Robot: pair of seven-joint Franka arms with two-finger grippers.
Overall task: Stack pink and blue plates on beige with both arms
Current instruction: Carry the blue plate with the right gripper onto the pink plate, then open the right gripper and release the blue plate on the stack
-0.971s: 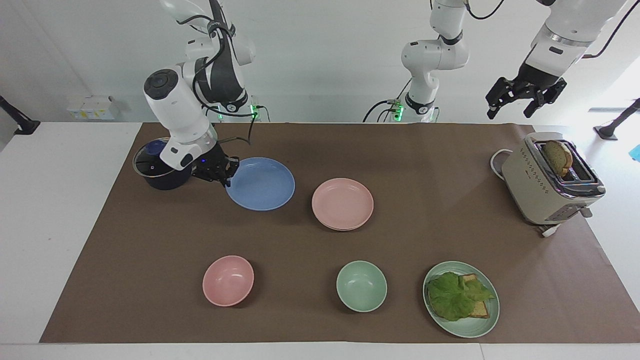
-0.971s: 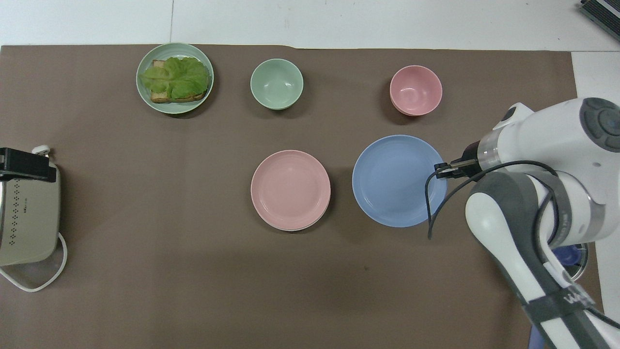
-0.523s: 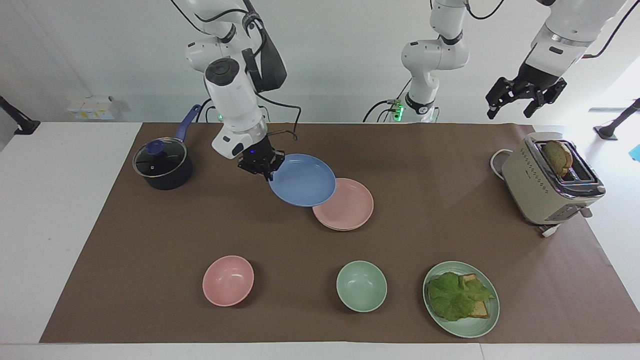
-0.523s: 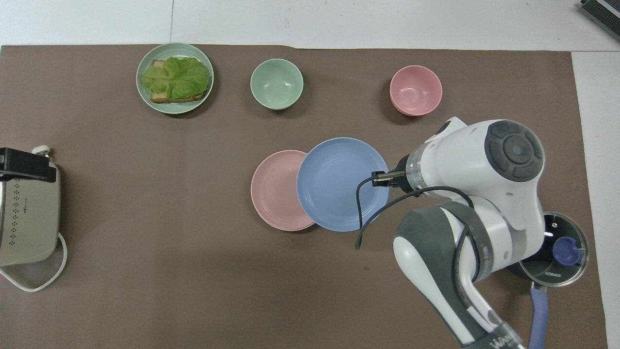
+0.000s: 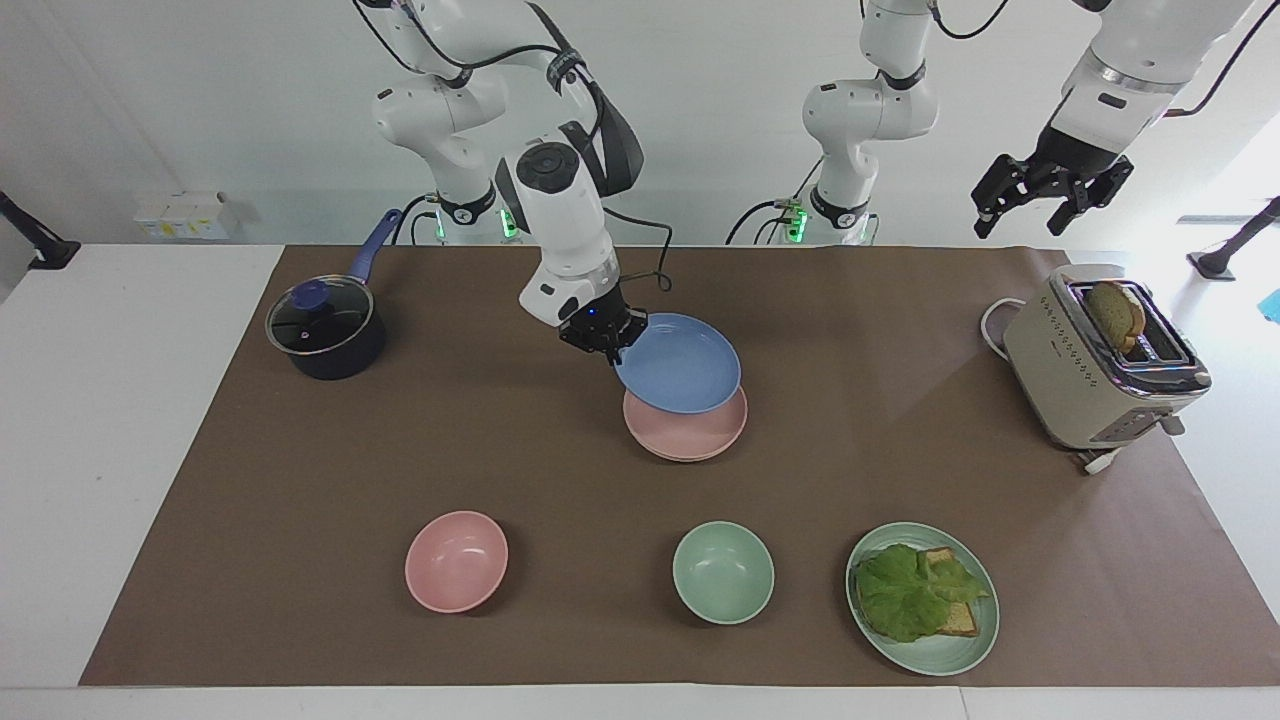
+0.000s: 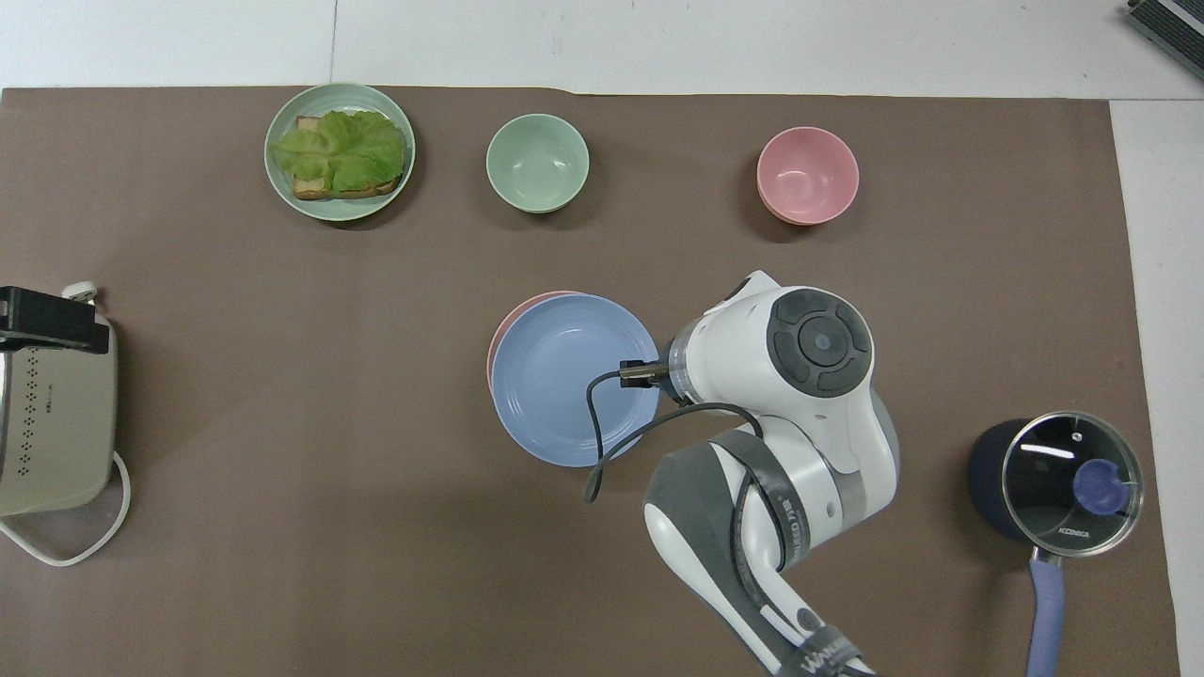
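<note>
The blue plate (image 5: 680,372) (image 6: 564,376) hangs slightly tilted just above the pink plate (image 5: 690,435) (image 6: 499,327) and covers most of it. My right gripper (image 5: 612,350) (image 6: 640,374) is shut on the blue plate's rim, on the side toward the right arm's end. The pink plate lies on the brown mat in the middle of the table. A thin second rim shows under it; the beige plate itself is hidden. My left gripper (image 5: 1045,205) waits open, high in the air by the toaster (image 5: 1095,360), holding nothing.
A dark saucepan with a glass lid (image 5: 325,330) (image 6: 1053,480) stands at the right arm's end. Farther from the robots sit a pink bowl (image 5: 456,560), a green bowl (image 5: 722,572) and a green plate with lettuce and toast (image 5: 922,598).
My right gripper has lifted the blue plate from beside the saucepan and carried it toward the left arm's end, until it is over the pink plate. The left arm has not moved.
</note>
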